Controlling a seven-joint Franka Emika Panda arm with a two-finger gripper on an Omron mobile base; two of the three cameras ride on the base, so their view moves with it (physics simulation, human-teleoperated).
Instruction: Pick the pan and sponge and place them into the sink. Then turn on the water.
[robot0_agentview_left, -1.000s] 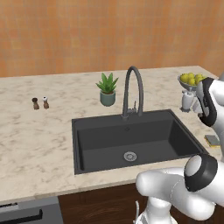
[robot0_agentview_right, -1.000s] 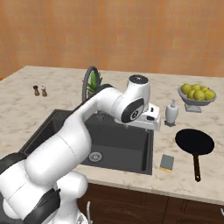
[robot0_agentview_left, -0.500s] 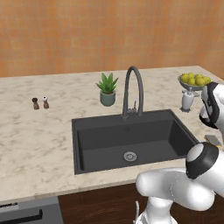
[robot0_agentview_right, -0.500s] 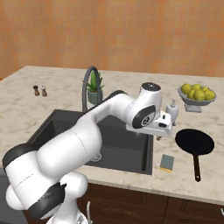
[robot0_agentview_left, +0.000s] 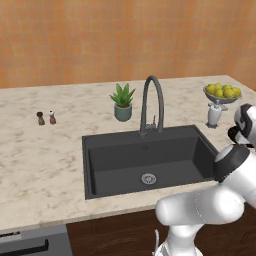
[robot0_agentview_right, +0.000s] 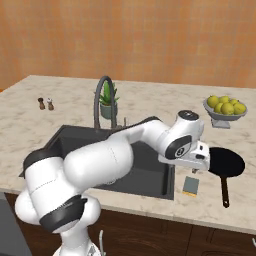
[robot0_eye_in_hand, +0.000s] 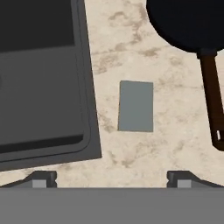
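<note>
Directly below end effector (robot0_eye_in_hand: 111, 177): sponge (robot0_eye_in_hand: 136, 106)

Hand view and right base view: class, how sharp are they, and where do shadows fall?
Hand view: sponge and pan have crisp edges, with no glare. Right base view: evenly lit, the pan is darkest, and the pan's black surface shows no highlights.

Sponge (robot0_agentview_right: 190, 185) on counter between sink (robot0_agentview_right: 150, 172) and pan (robot0_agentview_right: 226, 163)
</note>
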